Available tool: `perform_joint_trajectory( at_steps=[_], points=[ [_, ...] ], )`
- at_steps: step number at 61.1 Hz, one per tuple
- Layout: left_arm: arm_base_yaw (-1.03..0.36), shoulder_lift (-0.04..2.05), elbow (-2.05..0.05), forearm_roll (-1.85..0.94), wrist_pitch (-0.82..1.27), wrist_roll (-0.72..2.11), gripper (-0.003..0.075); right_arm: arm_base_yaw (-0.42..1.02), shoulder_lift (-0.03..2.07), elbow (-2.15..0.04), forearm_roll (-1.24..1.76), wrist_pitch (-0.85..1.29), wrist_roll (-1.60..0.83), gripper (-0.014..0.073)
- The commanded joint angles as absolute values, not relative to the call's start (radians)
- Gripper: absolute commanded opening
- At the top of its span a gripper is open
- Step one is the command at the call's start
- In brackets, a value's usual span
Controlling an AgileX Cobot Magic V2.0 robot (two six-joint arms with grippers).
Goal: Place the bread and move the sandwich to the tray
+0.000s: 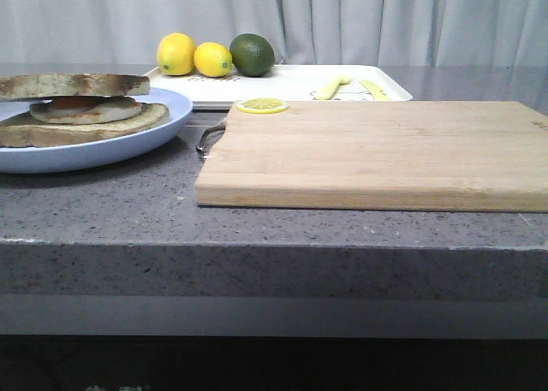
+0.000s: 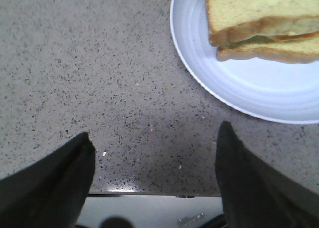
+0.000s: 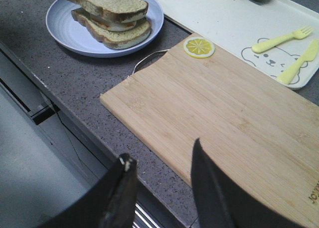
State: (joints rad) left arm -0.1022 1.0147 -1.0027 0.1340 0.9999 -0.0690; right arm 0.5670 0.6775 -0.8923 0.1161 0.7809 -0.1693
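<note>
Sandwich (image 3: 110, 19) sitting soft, shiftable on rigid plate rim (image 3: 60, 31); left gripper (image 2: 154, 183), right gripper (image 3: 162, 188) both hanging apart, empty; rim offering safest hold

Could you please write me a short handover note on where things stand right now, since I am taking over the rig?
Left gripper: open, empty, over bare counter beside the blue plate.
Right gripper: open, empty, over the near edge of the cutting board.
Sandwich: the top bread slice is already on the stack, on the blue plate at the counter's left.
Tray: behind the board, holding two lemons, an avocado, a fork and a knife.
Done: bread placed.
Left: move the plated sandwich onto the tray, probably into the open area between fruit and cutlery.
</note>
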Motion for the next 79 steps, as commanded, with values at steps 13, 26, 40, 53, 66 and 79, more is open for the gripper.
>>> perform_joint_trajectory(
  at_steps=[13, 26, 40, 53, 66, 79],
  points=[
    [0.088, 1.303, -1.206, -0.205, 1.005, 0.141, 0.0491, 0.561, 0.677, -0.92, 0.109, 0.71, -0.172, 0.0297],
    [0.163, 1.449, -1.289, -0.273, 1.003, 0.171, 0.0491, 0.561, 0.677, -0.92, 0.109, 0.71, -0.172, 0.0297],
    [0.168, 1.551, -1.328, -0.373, 1.003, 0.232, 0.0491, 0.561, 0.677, -0.92, 0.109, 0.71, -0.172, 0.0297],
    [0.166, 1.605, -1.329, -0.428, 0.991, 0.242, 0.0491, 0.561, 0.677, -0.92, 0.109, 0.71, -0.172, 0.0297],
    [0.166, 1.646, -1.329, -0.505, 0.988, 0.293, 0.0479, 0.561, 0.677, -0.92, 0.109, 0.71, -0.172, 0.0297],
    [0.166, 1.67, -1.329, -0.516, 0.988, 0.293, 0.0283, 0.561, 0.677, -0.92, 0.109, 0.71, -0.172, 0.0297]
  ],
)
